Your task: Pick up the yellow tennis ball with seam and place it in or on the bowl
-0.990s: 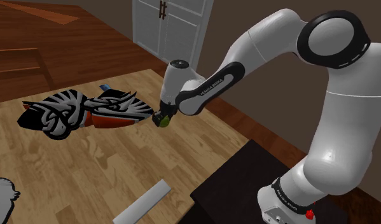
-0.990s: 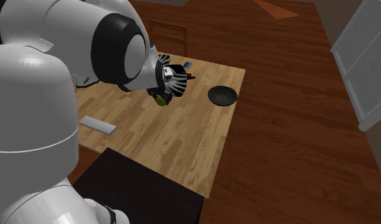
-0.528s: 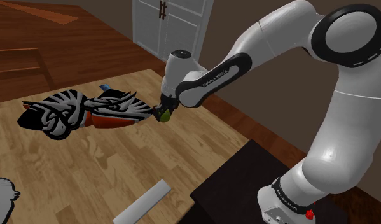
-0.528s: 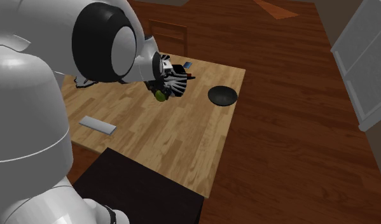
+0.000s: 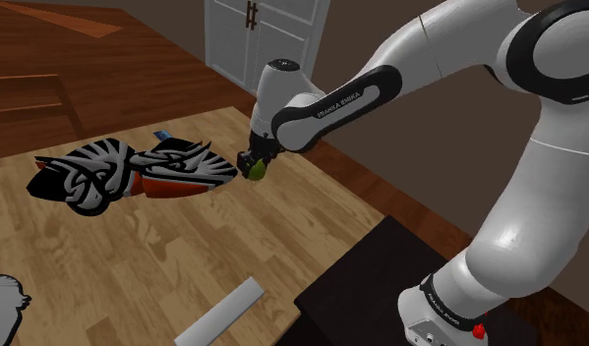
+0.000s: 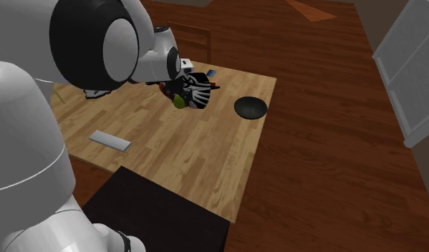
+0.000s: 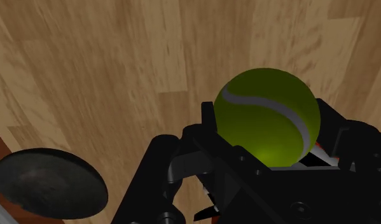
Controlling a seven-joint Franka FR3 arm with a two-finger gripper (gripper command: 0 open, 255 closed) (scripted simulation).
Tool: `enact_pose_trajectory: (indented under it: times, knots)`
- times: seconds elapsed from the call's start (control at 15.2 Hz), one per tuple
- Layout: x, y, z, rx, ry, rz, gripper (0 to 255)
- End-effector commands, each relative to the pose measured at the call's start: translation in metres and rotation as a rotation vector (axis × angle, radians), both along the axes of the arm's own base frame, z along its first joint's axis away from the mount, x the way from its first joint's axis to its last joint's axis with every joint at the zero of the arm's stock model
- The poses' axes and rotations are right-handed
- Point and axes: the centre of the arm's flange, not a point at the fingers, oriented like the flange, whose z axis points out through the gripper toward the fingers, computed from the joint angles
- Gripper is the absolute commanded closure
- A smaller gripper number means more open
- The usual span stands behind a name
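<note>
A yellow-green tennis ball with a white seam sits clasped between my black fingers. In the shoulder view my gripper is shut on the ball and hangs a little above the wooden table, beside the striped shoes. The ball also shows under the hand in the second exterior view. The dark round bowl stands near the table's edge, to the second exterior view's right of the ball. In the wrist view the bowl lies on the table off to one side of the gripper.
A pile of black-and-white striped and red shoes lies close to the gripper. A flat grey slab rests near the table's front edge. The black stand is at the lower right. White cabinet doors stand behind, and a wooden chair is at the far side.
The arm has carried the held ball a little higher above the table and slightly away from the stand. The grip has not changed.
</note>
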Motion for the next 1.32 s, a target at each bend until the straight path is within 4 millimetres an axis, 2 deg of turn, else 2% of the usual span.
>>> enact_pose_trajectory:
  times: [0.0,1.25]
  knots:
    - [0.008,-0.01,0.004,0.0,0.0,0.0,255]
    - [0.162,-0.208,0.007,0.0,0.0,0.0,255]
